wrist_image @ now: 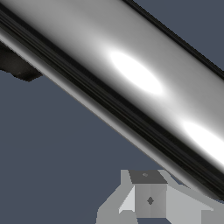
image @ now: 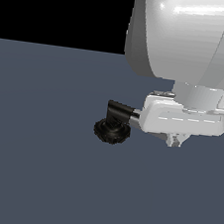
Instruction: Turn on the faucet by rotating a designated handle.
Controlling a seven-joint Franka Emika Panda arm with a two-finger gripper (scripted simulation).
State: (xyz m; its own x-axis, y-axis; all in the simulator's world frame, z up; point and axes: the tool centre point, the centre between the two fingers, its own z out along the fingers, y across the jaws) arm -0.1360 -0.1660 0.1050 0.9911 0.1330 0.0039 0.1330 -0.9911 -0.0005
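The faucet stands on the grey floor with its black ridged round base (image: 111, 132) and black elbow block (image: 118, 110). The silver handle (image: 134, 117) juts from the elbow toward the exterior view's right, and most of it is hidden behind my white hand. In the wrist view the handle (wrist_image: 131, 83) fills the picture as a close diagonal shiny bar. My gripper (image: 176, 139) hangs just below the hand, its fingers close together with nothing between them. One grey finger (wrist_image: 150, 199) shows beside the bar, which lies along the hand rather than between the fingers.
The big white arm link (image: 189, 34) fills the upper right of the exterior view, above the hand. The flat grey floor (image: 37, 164) spreads around the faucet. A black part of the faucet (wrist_image: 17, 65) shows at the wrist view's edge.
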